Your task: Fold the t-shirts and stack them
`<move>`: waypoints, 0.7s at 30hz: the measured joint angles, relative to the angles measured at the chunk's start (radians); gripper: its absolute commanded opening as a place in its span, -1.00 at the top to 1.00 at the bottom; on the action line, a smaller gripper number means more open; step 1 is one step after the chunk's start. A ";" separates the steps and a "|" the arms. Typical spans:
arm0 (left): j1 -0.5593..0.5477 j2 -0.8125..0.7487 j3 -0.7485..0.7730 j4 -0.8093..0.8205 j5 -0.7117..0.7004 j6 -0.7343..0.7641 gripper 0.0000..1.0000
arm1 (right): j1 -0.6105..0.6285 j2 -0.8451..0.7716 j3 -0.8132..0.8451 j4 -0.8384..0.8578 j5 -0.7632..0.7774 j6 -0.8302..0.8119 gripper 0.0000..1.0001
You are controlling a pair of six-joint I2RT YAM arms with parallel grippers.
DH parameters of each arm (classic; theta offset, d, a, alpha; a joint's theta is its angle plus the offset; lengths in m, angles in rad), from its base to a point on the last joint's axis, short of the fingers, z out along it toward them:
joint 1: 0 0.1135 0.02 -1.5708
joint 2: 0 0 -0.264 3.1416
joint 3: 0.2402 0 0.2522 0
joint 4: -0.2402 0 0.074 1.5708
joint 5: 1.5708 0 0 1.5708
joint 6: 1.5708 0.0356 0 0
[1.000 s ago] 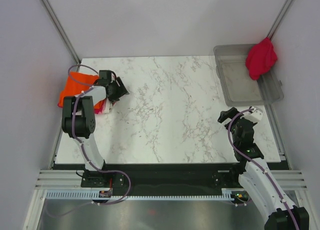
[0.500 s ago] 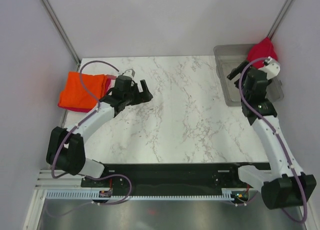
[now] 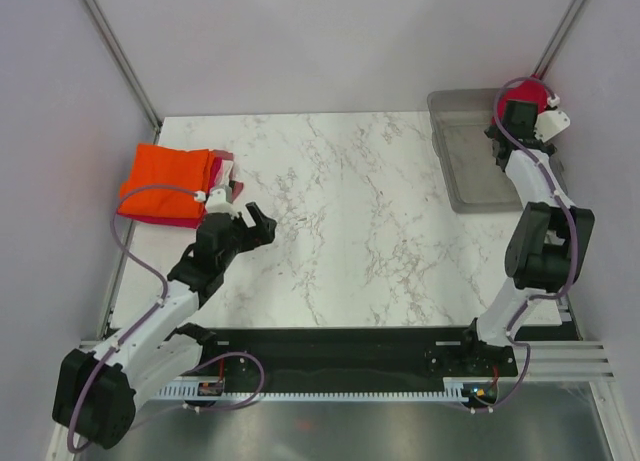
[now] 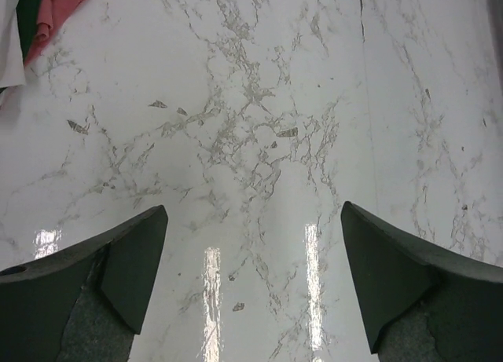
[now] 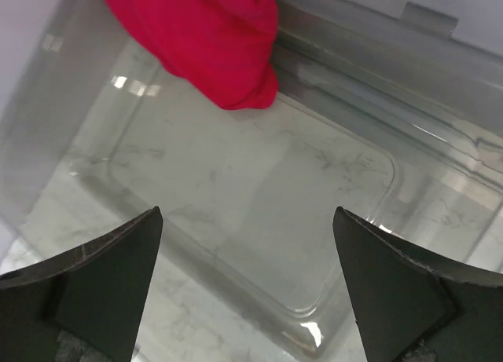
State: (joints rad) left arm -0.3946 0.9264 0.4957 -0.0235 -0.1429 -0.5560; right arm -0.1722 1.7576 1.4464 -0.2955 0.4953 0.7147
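Observation:
A folded orange t-shirt tops a stack at the table's left edge, with pink and white folded edges showing on its right side. The pink edge also shows in the left wrist view. A crimson t-shirt hangs crumpled over the far right corner of the bin. It shows at the upper left of the right wrist view. My left gripper is open and empty over bare marble, right of the stack. My right gripper is open and empty over the bin, just below the crimson shirt.
A clear grey plastic bin stands at the table's back right, its floor bare in the right wrist view. The white marble tabletop lies between stack and bin. Grey walls close in left, right and behind.
My left arm has drawn back from the stack toward the near side, leaving the orange shirt on top. My right arm has swung from the near right up over the bin to the crimson shirt.

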 measured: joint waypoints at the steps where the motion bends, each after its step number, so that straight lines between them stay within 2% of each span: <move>1: 0.000 -0.025 -0.028 0.026 -0.006 0.002 -0.99 | -0.006 0.040 0.022 0.002 0.008 0.003 -0.96; 9: 0.000 -0.140 -0.116 0.146 -0.028 0.008 -0.99 | -0.086 0.447 0.350 0.002 0.008 -0.014 -0.96; 17: 0.000 -0.218 -0.153 0.206 -0.050 0.011 -0.99 | -0.124 0.687 0.643 -0.014 0.008 -0.039 -0.96; 19: 0.000 -0.218 -0.156 0.209 -0.060 0.011 -0.99 | -0.127 0.728 0.689 -0.016 0.009 -0.049 -0.88; 20: 0.000 -0.218 -0.157 0.209 -0.066 0.010 -0.99 | -0.127 0.742 0.704 -0.011 0.009 -0.054 -0.78; 21: 0.000 -0.218 -0.158 0.209 -0.070 0.010 -0.99 | -0.127 0.757 0.716 -0.003 0.008 -0.061 -0.60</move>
State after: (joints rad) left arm -0.3943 0.7086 0.3382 0.1856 -0.2127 -0.5457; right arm -0.2993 2.5145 2.1628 -0.2985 0.5030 0.6533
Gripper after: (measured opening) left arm 0.993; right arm 0.924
